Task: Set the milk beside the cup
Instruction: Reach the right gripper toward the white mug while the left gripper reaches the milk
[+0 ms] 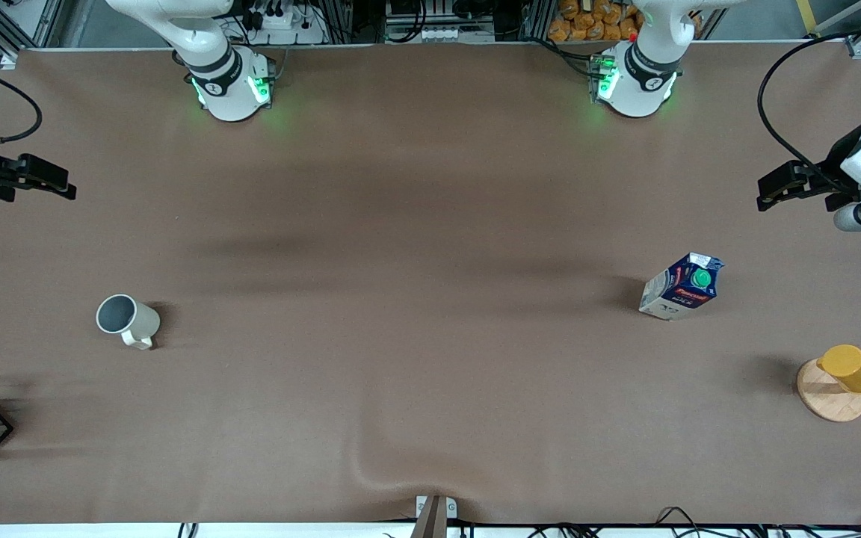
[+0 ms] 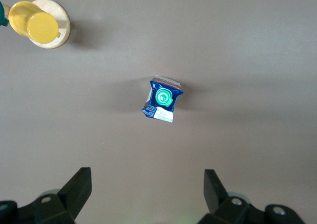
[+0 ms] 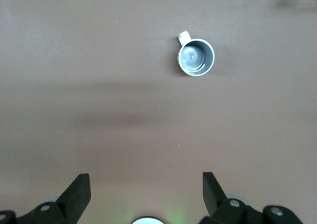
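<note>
Milk [image 1: 681, 288] upright, long axis vertical, cap facing front camera; left gripper [image 2: 147, 187], right gripper [image 3: 146, 187] spread, empty.

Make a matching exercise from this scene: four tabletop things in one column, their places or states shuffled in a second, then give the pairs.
Things:
1. dark blue and white gable-top milk carton
2. cream-white ceramic mug with grey inside
3. yellow plastic cup
4. left end effector

Places or states:
A. on a round wooden disc
B. open, high over the table, empty
C. upright on the brown table, toward the right arm's end
D. upright on the table, toward the left arm's end, green cap showing

Pairs: 1-D, 2-C, 3-A, 4-B
</note>
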`<state>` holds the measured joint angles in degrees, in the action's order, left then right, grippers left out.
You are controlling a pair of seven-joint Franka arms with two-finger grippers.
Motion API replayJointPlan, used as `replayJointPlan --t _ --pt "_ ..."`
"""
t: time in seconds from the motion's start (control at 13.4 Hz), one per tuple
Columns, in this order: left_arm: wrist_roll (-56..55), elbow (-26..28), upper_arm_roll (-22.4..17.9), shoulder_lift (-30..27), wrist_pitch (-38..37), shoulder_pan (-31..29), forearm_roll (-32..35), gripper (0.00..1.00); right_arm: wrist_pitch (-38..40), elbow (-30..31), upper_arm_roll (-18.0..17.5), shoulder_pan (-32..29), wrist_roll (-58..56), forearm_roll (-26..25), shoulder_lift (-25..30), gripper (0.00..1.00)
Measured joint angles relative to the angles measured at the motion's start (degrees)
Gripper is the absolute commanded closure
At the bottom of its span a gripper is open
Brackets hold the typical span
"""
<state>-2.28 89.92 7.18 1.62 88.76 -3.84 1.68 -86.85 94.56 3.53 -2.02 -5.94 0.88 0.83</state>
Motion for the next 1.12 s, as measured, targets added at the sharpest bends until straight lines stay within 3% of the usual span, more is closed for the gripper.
replayJointPlan --t 0.6,0.82,1.12 --pt "0.01 -0.99 -0.29 0.3 0.89 -0.01 -0.28 0.0 -3.59 0.4 -0.04 -0.19 -0.01 -0.01 -0.02 0.0" --pt "0.06 -1.63 -0.54 0.63 0.89 -0.02 -0.3 0.0 -7.74 4.9 0.07 -2.23 -0.07 -0.03 -0.74 0.0" --pt "0.0 -1.61 -0.64 2.14 0.86 -0.06 -0.31 0.0 -12.39 7.1 0.18 -4.53 -0.17 -1.0 -7.23 0.0"
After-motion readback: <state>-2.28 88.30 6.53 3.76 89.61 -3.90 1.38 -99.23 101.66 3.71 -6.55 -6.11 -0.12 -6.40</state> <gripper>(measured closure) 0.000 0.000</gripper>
